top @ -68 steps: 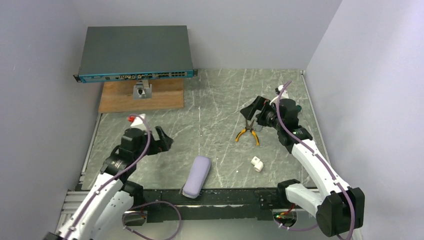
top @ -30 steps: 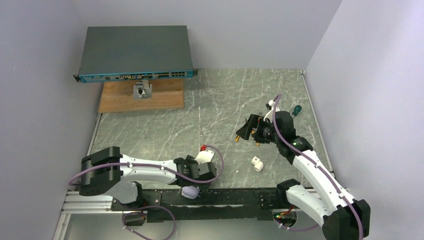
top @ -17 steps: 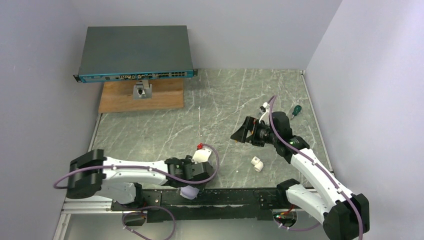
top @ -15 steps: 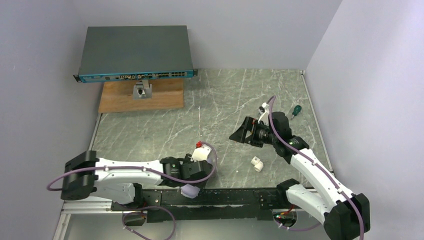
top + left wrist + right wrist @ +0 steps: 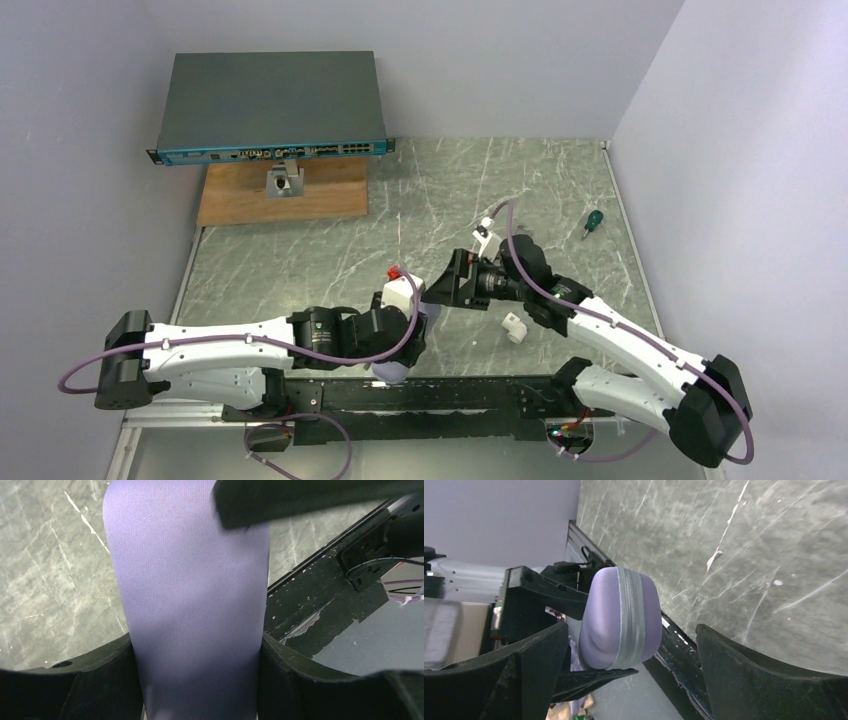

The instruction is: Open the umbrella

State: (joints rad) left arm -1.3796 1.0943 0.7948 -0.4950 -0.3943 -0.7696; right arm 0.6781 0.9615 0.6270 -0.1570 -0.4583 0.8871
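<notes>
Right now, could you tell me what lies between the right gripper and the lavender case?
Nothing; the right wrist view shows only air between the right gripper and the lavender case.

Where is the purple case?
In the top view the case is at the middle of the table's near edge, gripped between the left fingers, with the open right fingers facing its end and the white fitting to its right.

No legible text, label, brand or number appears in any view. The front panel of the network switch [image 5: 270, 152] carries small pale markings, too fine to read.
</notes>
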